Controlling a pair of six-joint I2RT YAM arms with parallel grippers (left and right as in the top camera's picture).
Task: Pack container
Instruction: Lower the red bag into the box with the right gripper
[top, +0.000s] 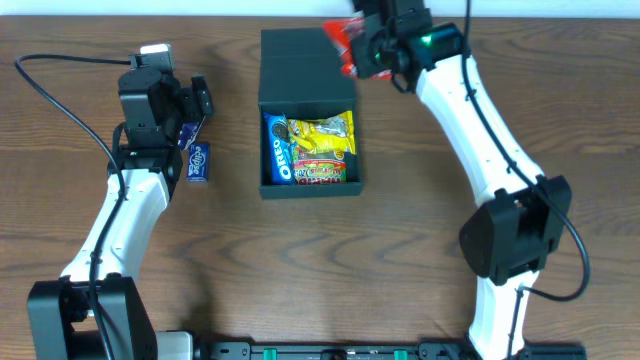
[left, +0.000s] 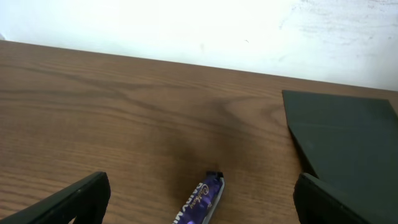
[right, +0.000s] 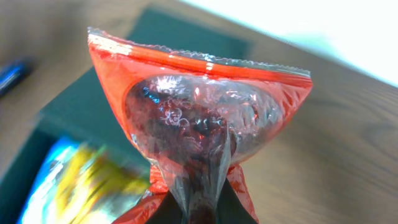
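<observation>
The container (top: 268, 100) is a dark square box in mid-table with its lid (top: 295, 65) flipped back. Inside lie a blue Oreo pack (top: 278, 148), a yellow packet (top: 322, 138) and a red-green packet (top: 320, 173). My right gripper (top: 365, 50) hangs over the lid's far right corner, shut on a red clear-windowed snack bag (right: 199, 118); the bag fills the right wrist view above the pinching gripper (right: 202, 214). My left gripper (left: 202, 205) stands wide open over a purple Cadbury bar (left: 202, 200), which lies on the table left of the box (left: 348, 137).
Bare wooden tabletop (top: 420, 230) surrounds the box. The purple bar (top: 199, 162) lies between the left arm and the box. A white wall (left: 199, 31) runs along the table's far edge. The right arm's base (top: 510, 240) stands front right.
</observation>
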